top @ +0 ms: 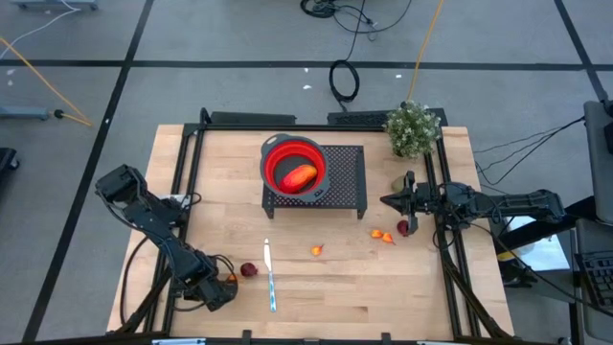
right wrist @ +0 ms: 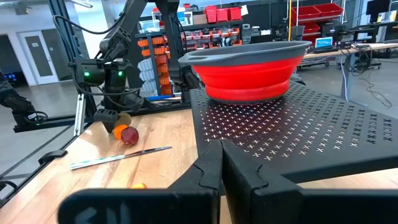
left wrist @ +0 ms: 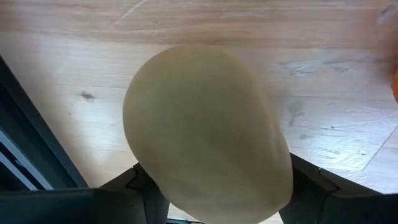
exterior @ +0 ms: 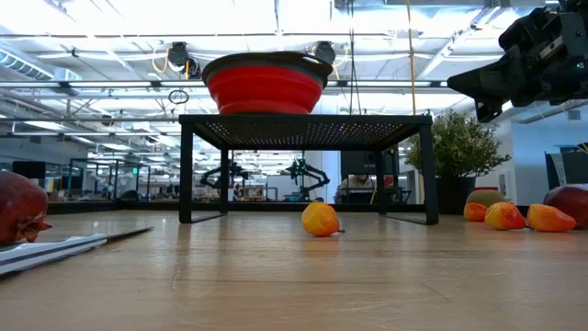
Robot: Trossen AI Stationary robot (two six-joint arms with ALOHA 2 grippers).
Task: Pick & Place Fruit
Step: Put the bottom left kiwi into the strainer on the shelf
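A pale tan egg-shaped fruit (left wrist: 208, 130) lies on the wood at the table's near left, between the fingers of my left gripper (top: 216, 289), which points steeply down. A tiny orange fruit (top: 231, 278) and a dark red one (top: 249, 270) lie just beside it. A red-orange oval fruit (top: 300, 175) rests in the red bowl (top: 278, 153). Another orange piece (top: 316, 250) lies mid-table. Two orange ones (top: 382, 235), a dark red one (top: 404, 228) and a green-brown one (top: 399, 182) lie under my right gripper (top: 387, 201), which is shut, level and above the table. My left gripper has one finger (left wrist: 144, 186) at each long side of the pale fruit, near its broad end (left wrist: 249, 186), coming from above at a slant. The fruit hides the fingers' inner faces, so whether they touch it I cannot tell.
The bowl stands on a black perforated stand (top: 345, 177) at the far middle. A silver knife (top: 270, 278) lies near the dark red fruit. A potted plant (top: 414, 127) stands at the far right. The mid-table orange piece lies between the knife and the right-hand fruit.
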